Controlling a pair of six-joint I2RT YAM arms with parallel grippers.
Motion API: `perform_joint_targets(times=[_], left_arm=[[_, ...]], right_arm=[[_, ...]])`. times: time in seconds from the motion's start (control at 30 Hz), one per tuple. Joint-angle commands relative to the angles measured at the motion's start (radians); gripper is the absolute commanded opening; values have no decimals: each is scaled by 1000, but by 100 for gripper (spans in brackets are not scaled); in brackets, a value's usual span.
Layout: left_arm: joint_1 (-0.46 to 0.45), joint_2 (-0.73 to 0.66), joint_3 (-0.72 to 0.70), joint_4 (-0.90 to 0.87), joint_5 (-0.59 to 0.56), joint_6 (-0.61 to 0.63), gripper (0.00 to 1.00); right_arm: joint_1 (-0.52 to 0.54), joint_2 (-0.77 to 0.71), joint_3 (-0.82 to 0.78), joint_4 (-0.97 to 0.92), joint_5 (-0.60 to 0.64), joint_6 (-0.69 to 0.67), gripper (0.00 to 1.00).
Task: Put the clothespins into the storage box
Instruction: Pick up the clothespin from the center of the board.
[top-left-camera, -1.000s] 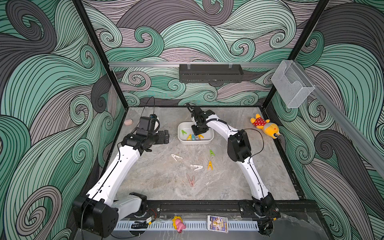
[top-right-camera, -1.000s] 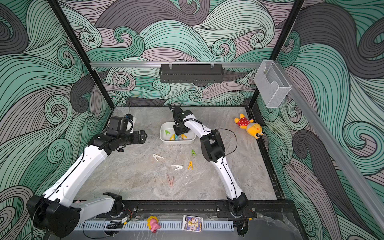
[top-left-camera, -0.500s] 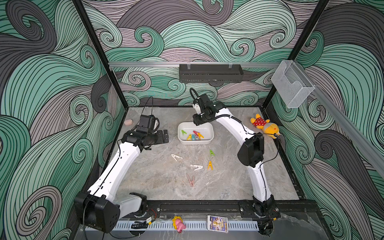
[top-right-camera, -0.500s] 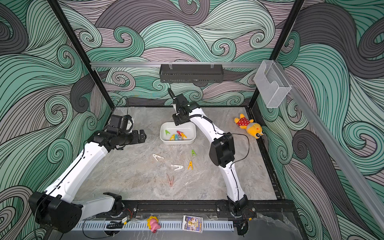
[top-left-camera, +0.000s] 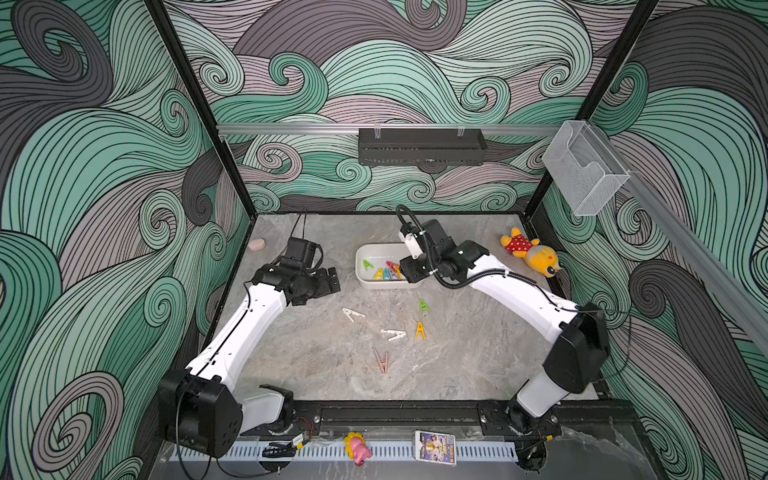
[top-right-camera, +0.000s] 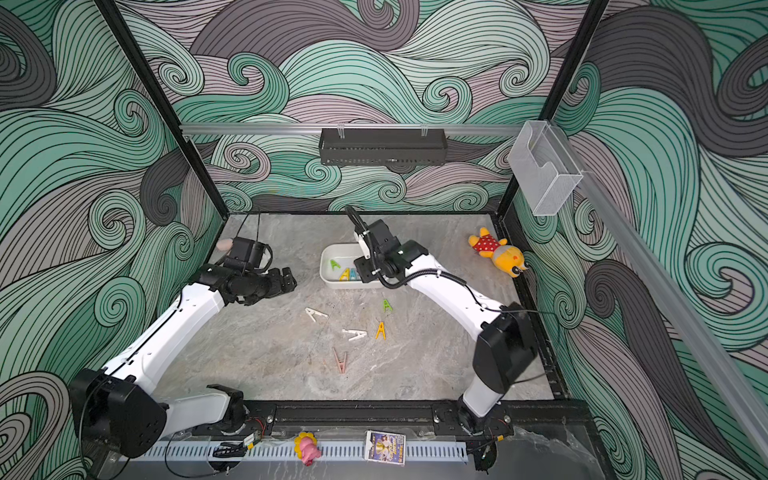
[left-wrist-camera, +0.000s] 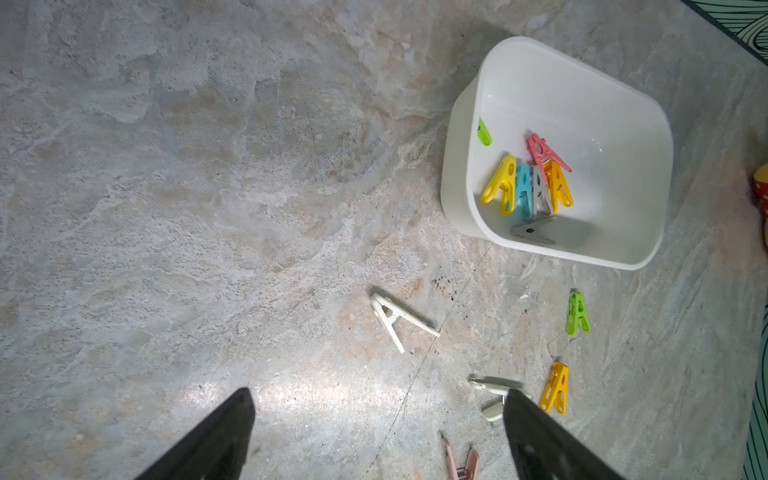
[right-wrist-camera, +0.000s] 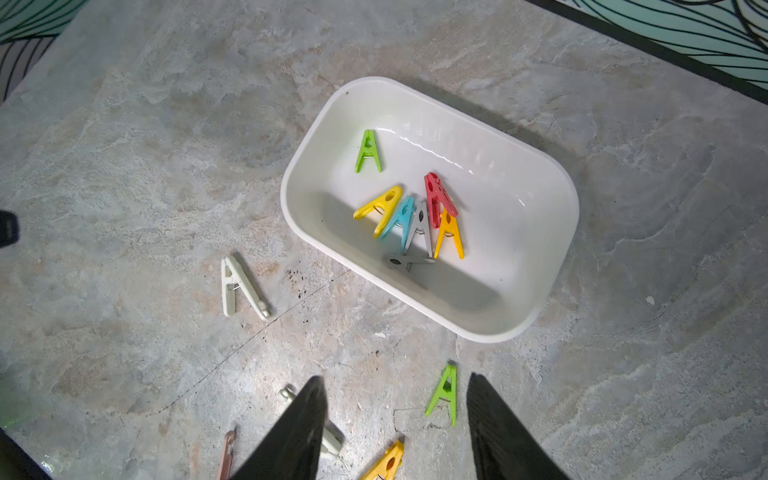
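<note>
Above the near-right corner of the box (top-left-camera: 380, 251), the right tool (right-wrist-camera: 395, 378) hangs raised and clear. A second ago it was down inside the box, so it has lifted out and swung back toward its own side. Jaws are partly spread, wider than before, with nothing between them. The green pin (right-wrist-camera: 451, 374) seen through the gap lies on the bench (top-left-camera: 316, 357), not held. Reads as a drop just finished.

The left tool (left-wrist-camera: 377, 391) hovers on the opposite side of the box, jaws wide and empty, barely shifted in that second.

The box holds seven pins (right-wrist-camera: 419, 226): two yellow, blue, red and two grey bunched mid-box, one green apart.

Five remain on the bench, all on the near side of the box:
- the green pin, closest to the box
- yellow pin (top-left-camera: 420, 331)
- white pin (top-left-camera: 352, 313), toward the left arm
- second white pin (top-left-camera: 393, 333)
- pink pin (top-left-camera: 382, 360), furthest out

Task looks past halfway. Likely next: the right tool goes down on the green pin, already roughly beneath it, while the left takes the white pin. The pins lie flat and thin, so the jaws need squaring across the body or they'll skid.
</note>
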Motion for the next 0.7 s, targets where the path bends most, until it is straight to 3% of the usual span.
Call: perform_joint_targets(times=[0.0,0.17,0.67], left_arm=[[11,37,-34,-15,65,-85,95],[2,146,-98,108,206,-199,91],[-103,354,-13,126,45,-418,88]], right_arm=[[-1,-129,-150,155,28,13,56],[7,-269,-345,235,42,33,60],[4,-360,-518,283,41,47,62]])
